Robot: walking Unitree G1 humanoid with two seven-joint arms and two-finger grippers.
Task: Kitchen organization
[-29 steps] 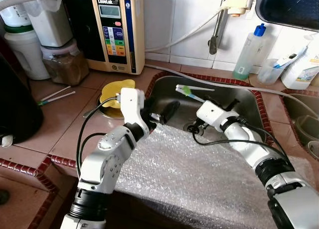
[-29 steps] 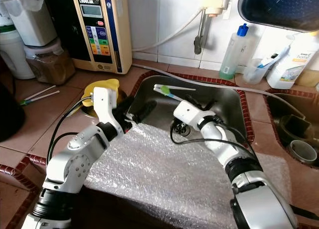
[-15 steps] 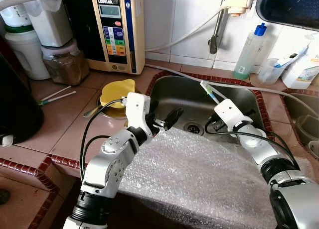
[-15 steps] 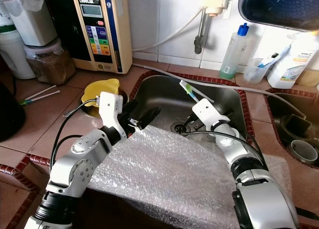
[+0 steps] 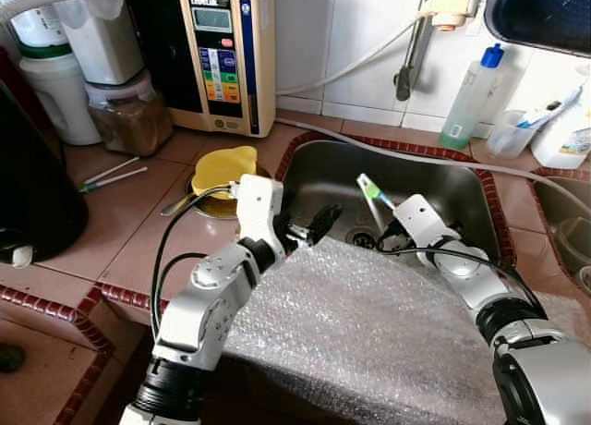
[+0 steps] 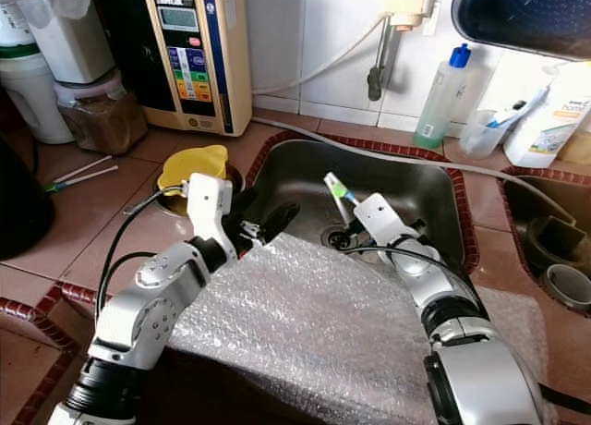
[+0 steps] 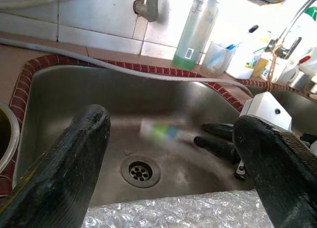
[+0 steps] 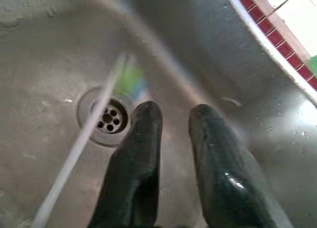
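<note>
Over the sink [image 5: 434,180]: both grippers.
Right gripper [image 6: 345,229] clamped on toothbrush [image 5: 373,191] above sink drain [image 7: 140,171]; left gripper [image 5: 316,224] spread wide at sink's near edge.

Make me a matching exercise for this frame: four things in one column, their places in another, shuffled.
Things:
1. toothbrush
2. yellow dish
3. blue-capped bottle
4. bubble wrap

Places:
A. draped over the front edge of the sink
B. standing at the tiled wall behind the sink
C. above the sink basin, near the drain
D. on the counter left of the sink

Pairs: 1-C, 2-D, 3-B, 4-A
</note>
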